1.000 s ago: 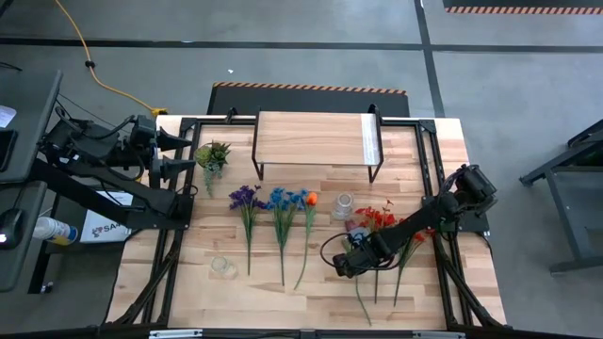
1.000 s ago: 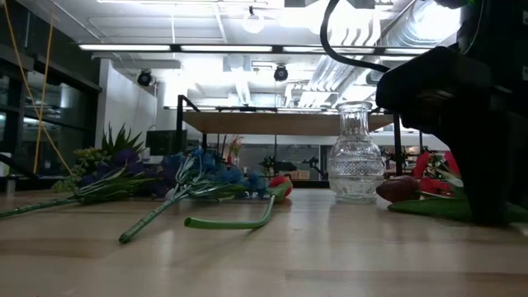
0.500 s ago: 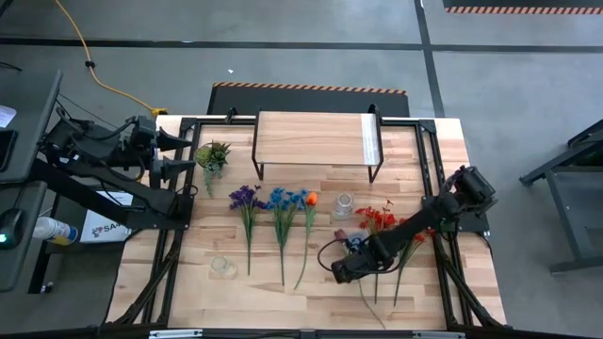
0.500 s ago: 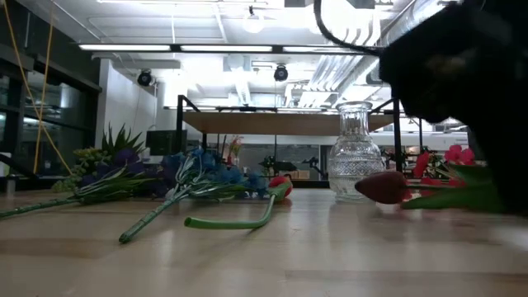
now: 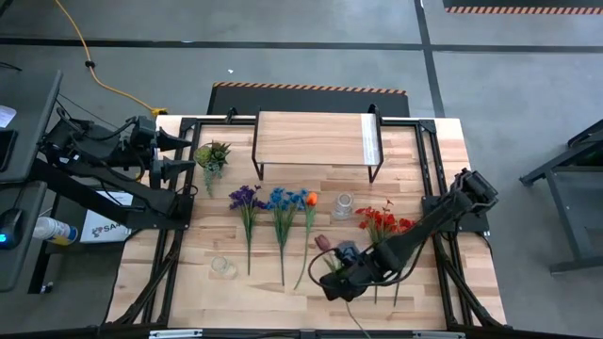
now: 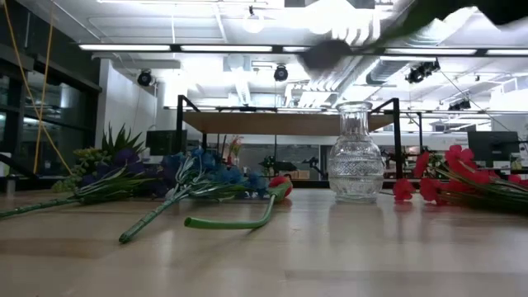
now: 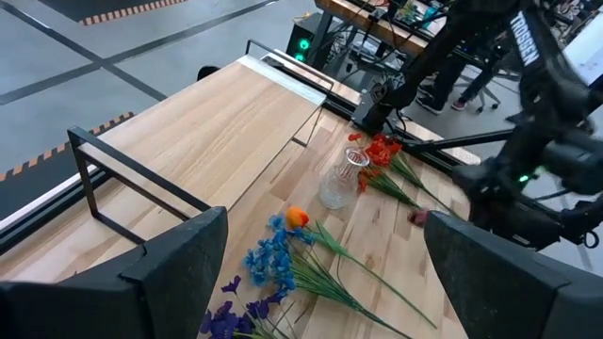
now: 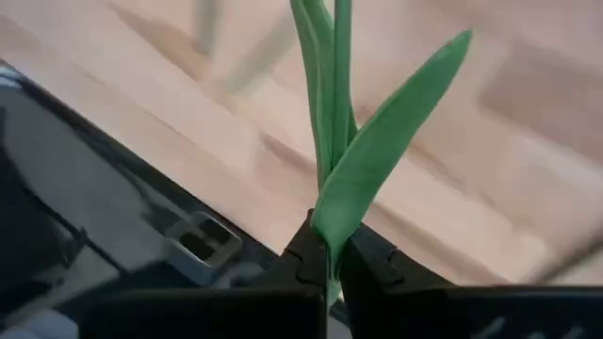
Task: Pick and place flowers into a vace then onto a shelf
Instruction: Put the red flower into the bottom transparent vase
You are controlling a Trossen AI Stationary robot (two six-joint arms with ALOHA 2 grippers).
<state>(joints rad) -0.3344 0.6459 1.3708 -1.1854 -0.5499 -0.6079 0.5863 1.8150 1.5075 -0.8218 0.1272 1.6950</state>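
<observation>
My right gripper hangs over the table's near middle, shut on a red flower, which shows blurred at the top of the low view. The glass vase stands upright on the table in front of the shelf. More red flowers lie to the vase's right. Purple, blue and orange ones lie to its left, stems toward the near edge. My left gripper waits open and high at the table's far left. My right gripper pinches the flower's green stem and a leaf between its two fingers, about midway along the stem. It comes from above, slanting down. The flower is lifted clear, its bloom toward the vase and its stem end toward the near edge.
A small green spiky plant stands left of the shelf. A small clear jar sits near the table's front left. Bare tabletop lies between the flower rows and the near edge.
My right gripper has risen and gone toward the near edge and a little left. The red flower, which lay on the table beside the vase, has come up with it and now hangs clear of the table.
</observation>
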